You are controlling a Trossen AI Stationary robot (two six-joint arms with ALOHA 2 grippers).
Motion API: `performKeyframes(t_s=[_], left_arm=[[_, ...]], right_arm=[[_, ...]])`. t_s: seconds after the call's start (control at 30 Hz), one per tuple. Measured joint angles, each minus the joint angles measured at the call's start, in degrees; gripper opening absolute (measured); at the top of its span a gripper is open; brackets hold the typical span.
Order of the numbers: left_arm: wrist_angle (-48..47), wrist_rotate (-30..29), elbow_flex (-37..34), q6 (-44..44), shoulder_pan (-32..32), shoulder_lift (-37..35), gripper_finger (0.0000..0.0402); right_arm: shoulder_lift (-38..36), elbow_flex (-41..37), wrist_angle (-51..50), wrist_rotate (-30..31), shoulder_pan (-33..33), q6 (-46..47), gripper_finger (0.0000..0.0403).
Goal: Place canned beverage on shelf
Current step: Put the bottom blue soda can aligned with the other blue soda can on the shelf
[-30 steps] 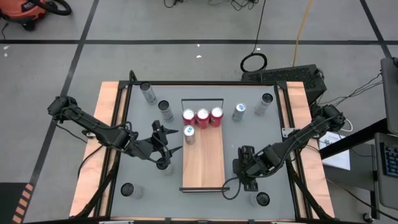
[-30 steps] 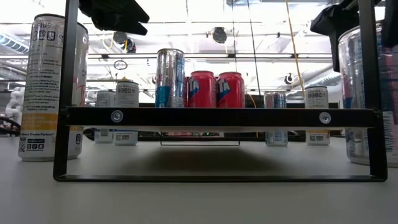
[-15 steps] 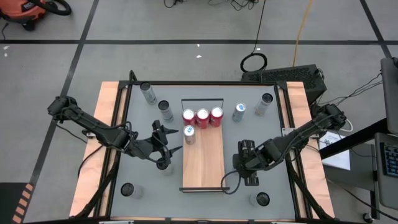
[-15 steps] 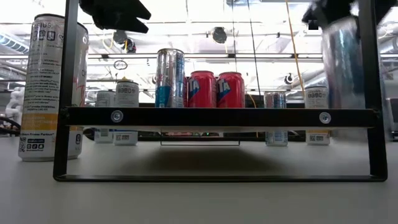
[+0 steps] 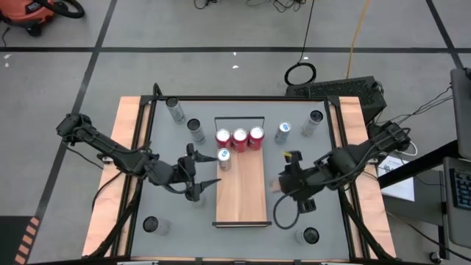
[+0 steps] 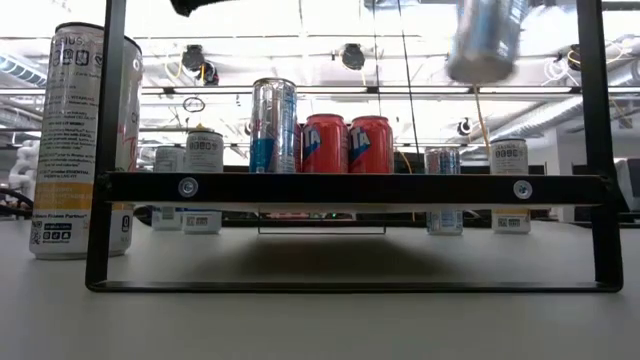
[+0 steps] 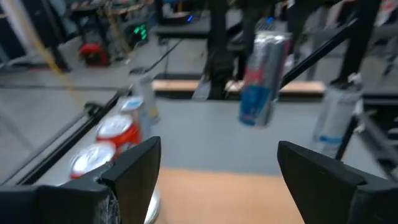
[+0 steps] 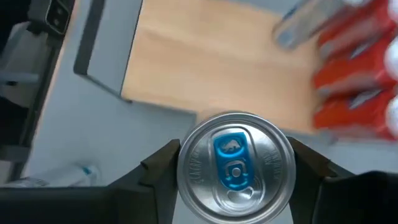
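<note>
I have the right hand [image 8: 233,171] clenched on a silver can [image 8: 234,163] lifted clear of the worktop just beside the shelf [image 5: 243,188]; my worry is clipping the standing red cans [image 5: 239,138] while setting down; left hand [image 5: 197,175] waits released.

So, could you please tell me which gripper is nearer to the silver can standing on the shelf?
Left. The left gripper is just beside the silver can, at the shelf's edge. The right gripper is across the board, holding another can off the table.
</note>
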Motion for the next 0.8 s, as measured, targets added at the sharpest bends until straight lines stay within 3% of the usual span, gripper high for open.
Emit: performKeyframes(t_s=[0.13, 0.37, 0.8], left_arm=[[6.2, 3.7, 0.0, 4.0, 0.1, 0.5, 0.0319], [15.8, 11.3, 0.0, 7.3, 0.2, 3.8, 0.0319], [18.8, 11.6, 2.5, 8.8, 1.1, 11.4, 0.0319]], right_arm=[[0.0, 0.6, 3.8, 3.0, 0.0, -5.6, 0.0183], [0.1, -2.9, 13.4, 2.5, 0.1, -16.2, 0.0184], [0.1, -3.1, 23.2, 2.6, -0.1, -41.2, 0.0184]])
